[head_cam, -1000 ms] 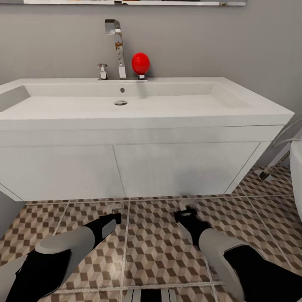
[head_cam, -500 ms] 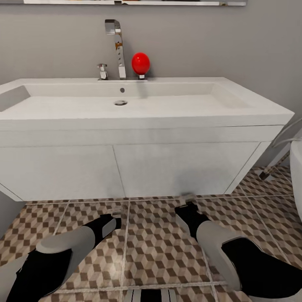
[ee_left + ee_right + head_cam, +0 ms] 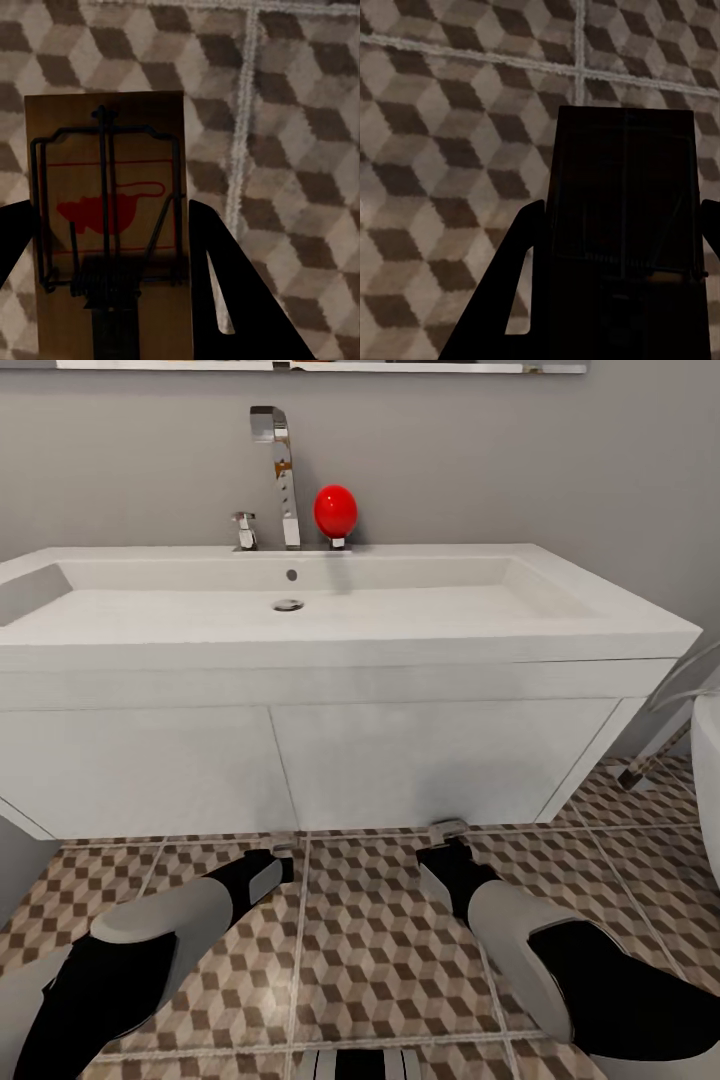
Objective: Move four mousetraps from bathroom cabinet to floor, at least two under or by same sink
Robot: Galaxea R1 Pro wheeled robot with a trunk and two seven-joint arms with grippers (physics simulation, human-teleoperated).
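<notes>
Both arms reach low over the bathroom floor (image 3: 370, 950), just in front of the white vanity under the sink (image 3: 300, 625). My left gripper (image 3: 280, 857) is shut on a tan mousetrap (image 3: 105, 150) with a red mouse print and a wire bar, held flat between the black fingers (image 3: 225, 285) above the tiles. My right gripper (image 3: 449, 838) is shut on a second, dark-looking mousetrap (image 3: 622, 165), also just above the tiles. In the head view that trap's end (image 3: 449, 826) pokes out close to the vanity's lower edge. The cabinet is in view.
The vanity (image 3: 400, 760) has two white panels and hangs above the floor. A chrome faucet (image 3: 278, 460) and a red round object (image 3: 335, 510) stand at the back of the basin. A white fixture (image 3: 708, 760) sits at the right edge.
Both grippers have moved a little forward toward the vanity's base, each still holding its mousetrap. The camera has not shifted.
</notes>
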